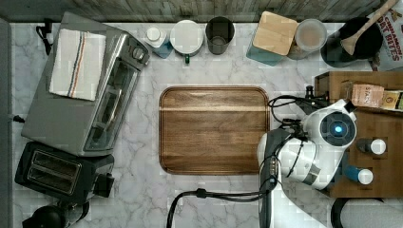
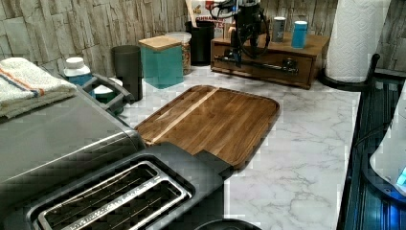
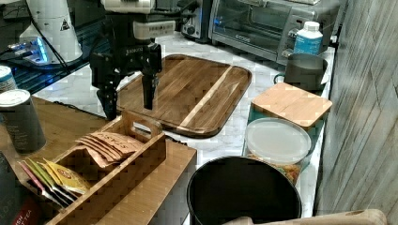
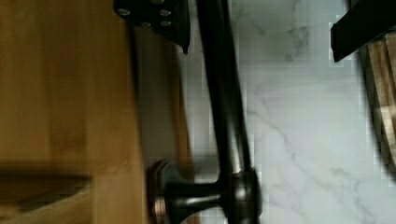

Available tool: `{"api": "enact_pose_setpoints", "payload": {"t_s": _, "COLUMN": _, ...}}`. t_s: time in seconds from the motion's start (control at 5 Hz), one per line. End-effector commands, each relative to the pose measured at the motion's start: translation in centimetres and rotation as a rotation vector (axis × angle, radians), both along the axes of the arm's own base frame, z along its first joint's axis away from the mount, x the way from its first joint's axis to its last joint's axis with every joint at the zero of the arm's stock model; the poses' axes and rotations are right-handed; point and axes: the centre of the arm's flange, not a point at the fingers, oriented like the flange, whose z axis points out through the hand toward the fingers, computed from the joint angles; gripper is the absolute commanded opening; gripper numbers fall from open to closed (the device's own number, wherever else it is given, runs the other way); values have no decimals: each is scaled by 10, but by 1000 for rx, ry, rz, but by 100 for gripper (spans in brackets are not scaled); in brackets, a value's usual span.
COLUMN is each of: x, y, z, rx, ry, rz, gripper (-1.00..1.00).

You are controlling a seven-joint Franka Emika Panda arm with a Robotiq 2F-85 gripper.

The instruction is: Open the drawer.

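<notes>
Gripper (image 3: 127,96) at upper left of right view, fingers spread, pointing down. In wrist view, fingers either side of black bar handle (image 4: 224,107), not clamping it. Drawer (image 2: 261,64) at upper right of left view, in front of wooden box (image 2: 316,45), looks shut. Serving tray (image 1: 214,130) at centre of top view on marble counter (image 1: 142,190).
</notes>
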Motion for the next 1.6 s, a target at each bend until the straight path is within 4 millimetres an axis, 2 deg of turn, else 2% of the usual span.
{"api": "enact_pose_setpoints", "payload": {"t_s": 0.2, "x": 13, "y": -2, "z": -5, "rx": -72, "ry": -75, "rz": 155, "gripper": 100}}
{"api": "enact_pose_setpoints", "payload": {"t_s": 0.4, "x": 17, "y": -5, "z": -20, "rx": -74, "ry": -76, "rz": 176, "gripper": 100}}
{"api": "enact_pose_setpoints", "payload": {"t_s": 0.8, "x": 12, "y": -13, "z": -28, "rx": -64, "ry": -12, "rz": 150, "gripper": 100}}
{"api": "enact_pose_setpoints", "payload": {"t_s": 1.6, "x": -10, "y": -13, "z": -62, "rx": -34, "ry": 47, "rz": 102, "gripper": 100}}
